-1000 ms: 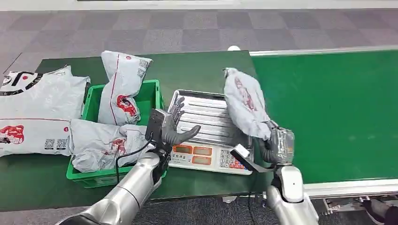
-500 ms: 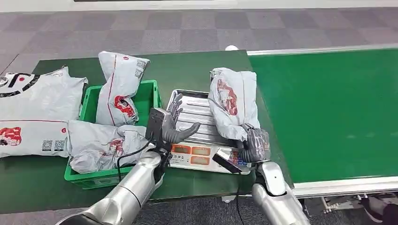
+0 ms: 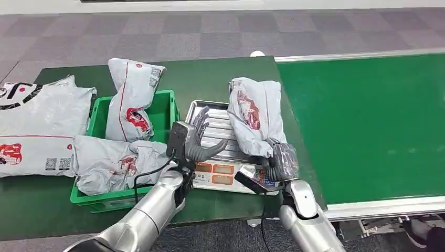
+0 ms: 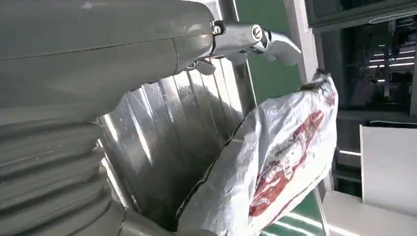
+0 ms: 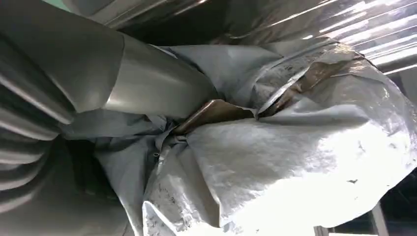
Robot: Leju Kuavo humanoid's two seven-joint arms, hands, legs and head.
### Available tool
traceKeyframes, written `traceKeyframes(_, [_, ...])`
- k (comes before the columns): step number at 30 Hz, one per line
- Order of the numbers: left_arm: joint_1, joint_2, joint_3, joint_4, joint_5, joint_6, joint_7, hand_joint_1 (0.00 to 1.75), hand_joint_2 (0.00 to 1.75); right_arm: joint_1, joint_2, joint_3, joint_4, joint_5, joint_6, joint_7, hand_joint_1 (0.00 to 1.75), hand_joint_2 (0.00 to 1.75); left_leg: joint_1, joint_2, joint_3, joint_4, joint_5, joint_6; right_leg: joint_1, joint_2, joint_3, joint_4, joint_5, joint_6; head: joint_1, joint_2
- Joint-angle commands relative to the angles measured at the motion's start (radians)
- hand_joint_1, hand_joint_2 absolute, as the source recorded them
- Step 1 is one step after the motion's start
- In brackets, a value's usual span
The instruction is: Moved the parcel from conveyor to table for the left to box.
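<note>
Now the right robot hand grips the parcel over the scale tray; the left robot hand waits open beside it. Released crookedly, the parcel could slide off the tray.

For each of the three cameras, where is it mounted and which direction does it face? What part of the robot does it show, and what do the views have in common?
Head view: high on the body, facing forward and down at the scale; shows both arms, left hand and right hand.
Left wrist view: behind the left hand, facing the steel scale tray.
Right wrist view: behind the right hand, close on the parcel it grips.
Shared: all three show the grey parcel.
</note>
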Motion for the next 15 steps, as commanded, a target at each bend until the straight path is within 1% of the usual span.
traceKeyframes(1, [-0.051,0.02,-0.065,0.055,0.008,0.001,0.002,0.0,1.75,-0.011,-0.007,0.043,0.014,0.005,-0.007,0.004,1.75,1.75,0.001,0.0,0.0,0.0,0.0,0.0,0.001,0.0,0.0,0.0,0.0,0.0,0.0,0.0])
traceKeyframes(5, [-0.055,0.02,-0.098,0.062,0.044,0.003,-0.009,0.0,1.75,-0.05,-0.004,0.023,0.002,-0.002,-0.01,0.002,1.75,1.75,0.0,0.001,0.0,0.0,0.0,0.0,0.0,0.001,0.0,0.0,0.0,-0.001,0.0,0.0])
traceKeyframes(7, [-0.055,0.02,-0.117,0.061,0.063,0.003,-0.014,0.0,1.75,-0.091,-0.006,0.017,0.034,-0.019,-0.025,-0.004,1.75,1.75,0.0,0.001,0.0,0.0,0.0,0.0,0.0,0.002,0.0,-0.001,0.001,-0.001,0.0,0.0])
traceKeyframes(9, [-0.054,0.02,-0.131,0.058,0.081,0.005,-0.015,0.0,1.75,-0.135,0.002,0.02,0.083,-0.044,-0.015,-0.017,1.75,1.75,0.0,0.001,-0.001,0.0,0.0,0.0,0.0,0.002,-0.001,0.0,0.001,0.0,0.0,0.0])
traceKeyframes(13, [-0.058,0.02,-0.151,0.06,0.126,0.024,-0.024,0.0,1.75,-0.223,0.05,0.055,0.233,-0.112,0.013,-0.074,1.75,1.75,0.0,0.003,-0.001,0.0,0.0,0.0,0.0,0.004,-0.001,0.0,0.001,-0.001,0.0,0.0])
traceKeyframes(14, [-0.058,0.02,-0.15,0.056,0.137,0.035,-0.037,0.0,1.75,-0.248,0.079,0.076,0.278,-0.142,0.048,-0.119,1.75,1.75,0.001,0.004,0.0,-0.001,0.0,0.0,0.0,0.005,0.0,-0.001,0.002,-0.001,0.0,0.0])
traceKeyframes(15, [-0.056,0.02,-0.168,0.052,0.148,0.051,-0.049,0.0,1.75,-0.286,0.12,0.097,0.355,-0.169,0.067,-0.129,1.75,1.75,0.0,0.004,0.001,-0.002,0.001,-0.001,0.0,0.005,0.0,-0.002,0.002,-0.001,0.0,0.0])
